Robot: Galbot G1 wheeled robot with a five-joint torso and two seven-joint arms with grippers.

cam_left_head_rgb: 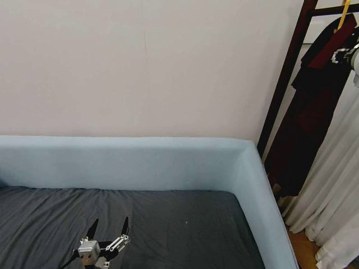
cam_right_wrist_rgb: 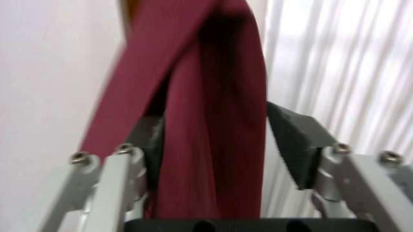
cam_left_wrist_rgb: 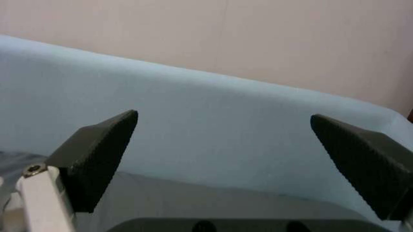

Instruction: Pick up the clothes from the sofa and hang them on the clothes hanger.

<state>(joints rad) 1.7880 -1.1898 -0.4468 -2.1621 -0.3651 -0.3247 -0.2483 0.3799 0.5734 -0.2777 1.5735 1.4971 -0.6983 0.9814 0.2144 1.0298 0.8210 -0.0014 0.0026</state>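
1. Progress: the dark red garment (cam_left_head_rgb: 305, 112) hangs on a yellow hanger (cam_left_head_rgb: 343, 17) at the wooden rack (cam_left_head_rgb: 286, 73), at 2 o'clock from the sofa (cam_left_head_rgb: 140, 162). By judgement, the hanging step is nearly complete.
2. Right gripper (cam_right_wrist_rgb: 213, 116): raised at the rack, jaws opening around a fold of the garment. Release is judged to be under way.
3. Left gripper (cam_left_head_rgb: 111, 221): low at 7 o'clock, above the dark seat, jaws released and holding nothing.
4. Cut off: the sofa's 9 o'clock end lies outside the frame, so further clothes cannot be ruled out.
5. Hidden: the hanger's hook and the rack's rail run out of frame at 1 o'clock. Whether the hanger is securely seated cannot be told.
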